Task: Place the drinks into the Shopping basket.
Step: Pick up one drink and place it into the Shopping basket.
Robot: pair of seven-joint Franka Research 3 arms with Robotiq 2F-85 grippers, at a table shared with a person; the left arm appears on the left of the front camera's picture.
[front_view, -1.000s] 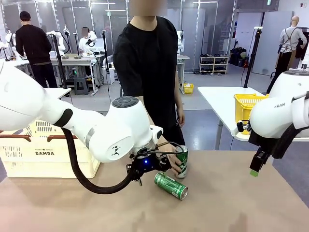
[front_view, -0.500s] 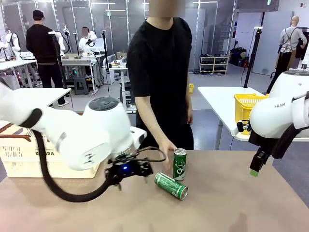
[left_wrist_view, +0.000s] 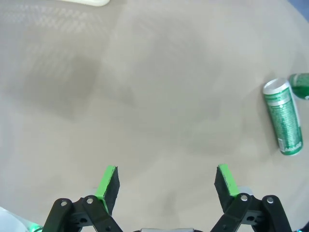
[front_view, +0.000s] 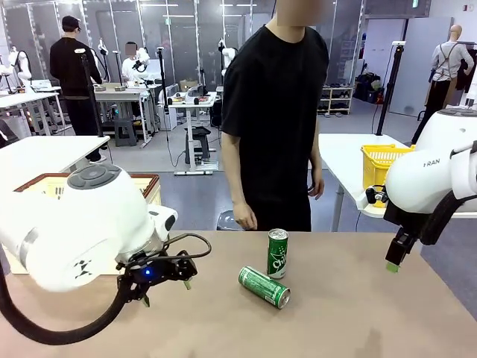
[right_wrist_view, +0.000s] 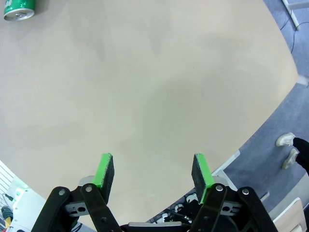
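Observation:
Two green drink cans are on the tan table: one upright [front_view: 277, 253] and one lying on its side [front_view: 264, 287] just in front of it. My left gripper [front_view: 168, 272] hangs open and empty over bare table, well to the left of them. The left wrist view has the lying can [left_wrist_view: 283, 123] and the upright can [left_wrist_view: 301, 86] at the right edge, beyond my open left gripper [left_wrist_view: 167, 178]. The Shopping basket [front_view: 145, 179] stands behind my left arm, mostly hidden by it. My right gripper [front_view: 393, 265] is open above the table's right side, also seen open [right_wrist_view: 152, 169], with a can [right_wrist_view: 19, 8] far off.
A person in black stands at the far edge, one hand [front_view: 244, 220] hanging just behind the upright can. A yellow mesh basket [front_view: 380, 160] sits on a white table at the right. The table edge [right_wrist_view: 270, 121] runs close to my right gripper.
My left arm has swung left, away from the cans and toward the basket. The person let go of the upright can, drew the hand back and stepped right. The right arm stayed put.

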